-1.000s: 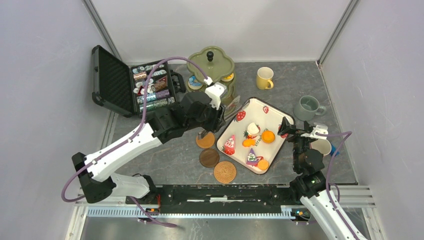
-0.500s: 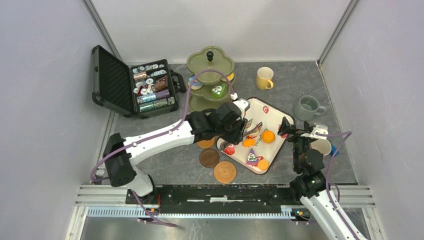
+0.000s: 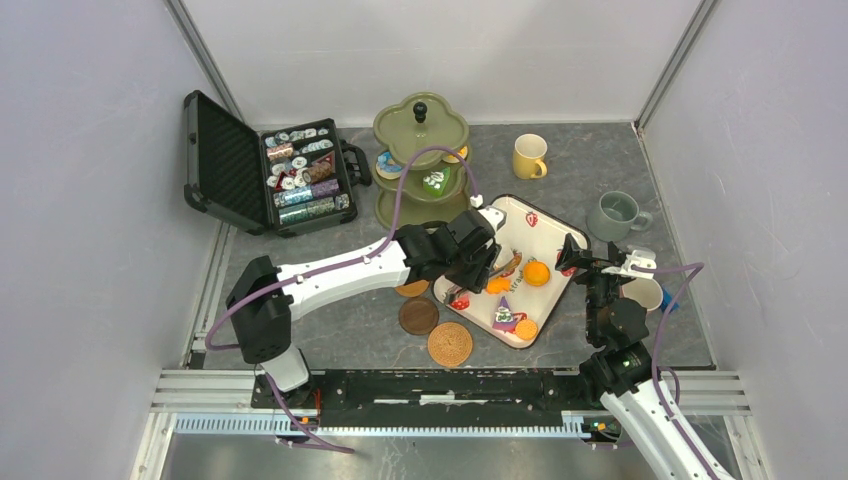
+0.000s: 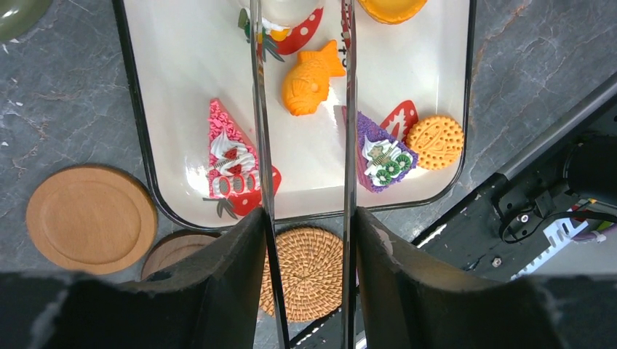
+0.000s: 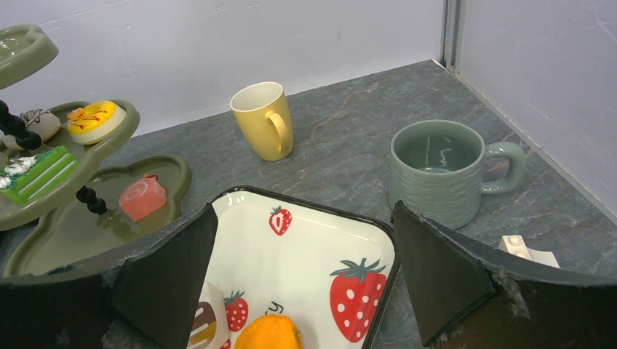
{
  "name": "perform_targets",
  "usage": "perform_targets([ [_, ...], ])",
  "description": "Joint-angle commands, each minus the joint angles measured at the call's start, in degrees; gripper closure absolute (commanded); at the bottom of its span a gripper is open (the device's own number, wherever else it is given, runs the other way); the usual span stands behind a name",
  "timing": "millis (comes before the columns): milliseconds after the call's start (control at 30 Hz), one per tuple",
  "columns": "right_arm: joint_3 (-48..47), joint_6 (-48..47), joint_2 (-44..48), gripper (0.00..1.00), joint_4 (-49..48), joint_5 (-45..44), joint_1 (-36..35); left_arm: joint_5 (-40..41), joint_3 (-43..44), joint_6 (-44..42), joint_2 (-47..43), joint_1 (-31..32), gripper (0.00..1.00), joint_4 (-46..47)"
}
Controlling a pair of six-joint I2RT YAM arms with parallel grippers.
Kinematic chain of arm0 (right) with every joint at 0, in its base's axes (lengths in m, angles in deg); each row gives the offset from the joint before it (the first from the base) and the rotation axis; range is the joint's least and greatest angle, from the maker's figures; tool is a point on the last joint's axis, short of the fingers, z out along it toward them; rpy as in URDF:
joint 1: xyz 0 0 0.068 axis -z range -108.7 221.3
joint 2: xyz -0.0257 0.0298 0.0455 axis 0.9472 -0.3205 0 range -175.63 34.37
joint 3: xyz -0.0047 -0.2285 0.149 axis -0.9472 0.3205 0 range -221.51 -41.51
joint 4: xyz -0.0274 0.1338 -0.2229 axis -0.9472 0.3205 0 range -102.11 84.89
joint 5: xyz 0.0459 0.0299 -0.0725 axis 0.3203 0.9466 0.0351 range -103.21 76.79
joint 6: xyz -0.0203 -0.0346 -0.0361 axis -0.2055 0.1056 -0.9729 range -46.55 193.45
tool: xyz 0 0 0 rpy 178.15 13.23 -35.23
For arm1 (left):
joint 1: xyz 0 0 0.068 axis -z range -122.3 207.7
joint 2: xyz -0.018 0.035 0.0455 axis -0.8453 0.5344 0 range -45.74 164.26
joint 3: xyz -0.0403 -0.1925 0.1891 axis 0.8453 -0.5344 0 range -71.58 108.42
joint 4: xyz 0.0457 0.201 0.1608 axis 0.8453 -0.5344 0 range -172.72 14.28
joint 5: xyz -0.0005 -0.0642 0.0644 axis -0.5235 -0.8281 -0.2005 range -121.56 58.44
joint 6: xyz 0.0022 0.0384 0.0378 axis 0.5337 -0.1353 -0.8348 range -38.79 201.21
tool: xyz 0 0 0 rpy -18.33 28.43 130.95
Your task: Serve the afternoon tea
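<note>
My left gripper (image 3: 492, 262) is over the white strawberry tray (image 3: 545, 215), shut on metal tongs (image 4: 256, 109). The tong arms straddle an orange fish cake (image 4: 309, 76). A pink slice (image 4: 233, 156), a purple slice (image 4: 378, 149) and a round biscuit (image 4: 434, 142) lie on the tray. Three brown coasters (image 3: 418, 316) sit left of it. The olive stand (image 3: 421, 125) holds a few cakes. My right gripper (image 3: 575, 255) is open and empty at the tray's right edge. The yellow mug (image 3: 529, 156) and grey-green mug (image 3: 614, 215) stand behind; a pale mug (image 3: 642, 292) is beside my right arm.
An open black case of poker chips (image 3: 270, 175) stands at the back left. Walls close in the table on three sides. A metal rail (image 3: 450, 385) runs along the near edge.
My left arm has swung right from the stand to above the tray, carrying the tongs. The right arm has not moved.
</note>
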Motion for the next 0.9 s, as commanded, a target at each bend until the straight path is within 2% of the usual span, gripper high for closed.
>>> perform_targets([
  [0, 0.1, 0.4, 0.3, 0.02, -1.5, -0.4, -0.4, 2.8, 2.3, -0.6, -1.0, 0.1, 0.46, 0.9],
  [567, 0.1, 0.5, 0.1, 0.02, -1.6, -0.4, -0.4, 6.0, 3.3, -1.8, -2.5, 0.1, 0.42, -0.1],
  [867, 0.1, 0.5, 0.1, 0.02, -1.6, -0.5, -0.4, 6.4, 4.4, -1.0, 1.1, 0.1, 0.38, -1.5],
])
